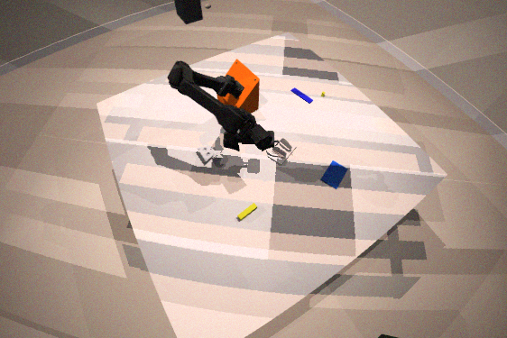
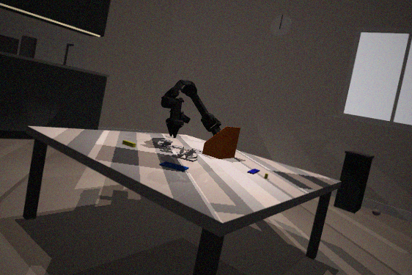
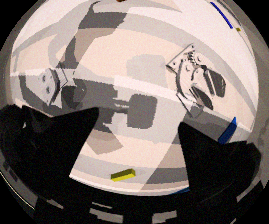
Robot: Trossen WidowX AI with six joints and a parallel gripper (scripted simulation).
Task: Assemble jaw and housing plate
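Note:
My gripper point(image 2: 174, 135) point(image 3: 139, 119) is open and empty, above the table between the mechanism and the housing plate. The grey mechanism point(image 1: 281, 152) point(image 2: 187, 154) lies on the table, to the right in the wrist view. There its pale base point(image 3: 175, 64) carries two jaws side by side, with one dark pad point(image 3: 215, 83) beside the other dark pad point(image 3: 202, 98). Small gear teeth show between them; whether they mesh or both jaws are fully seated I cannot tell. The pale housing plate point(image 1: 206, 154) point(image 2: 165, 143) point(image 3: 48, 86) with holes lies apart from the mechanism, at the left in the wrist view.
A blue slab point(image 1: 334, 175) point(image 2: 174, 166) point(image 3: 228, 132) lies near the mechanism. A yellow bar point(image 1: 247, 212) point(image 2: 129, 144) point(image 3: 123, 175) lies farther off. An orange block point(image 1: 245, 86) point(image 2: 223, 143) stands by the arm. A thin blue bar point(image 1: 301, 95) point(image 2: 254, 171) and a tiny yellow piece point(image 1: 323, 94) point(image 2: 266, 176) lie beyond.

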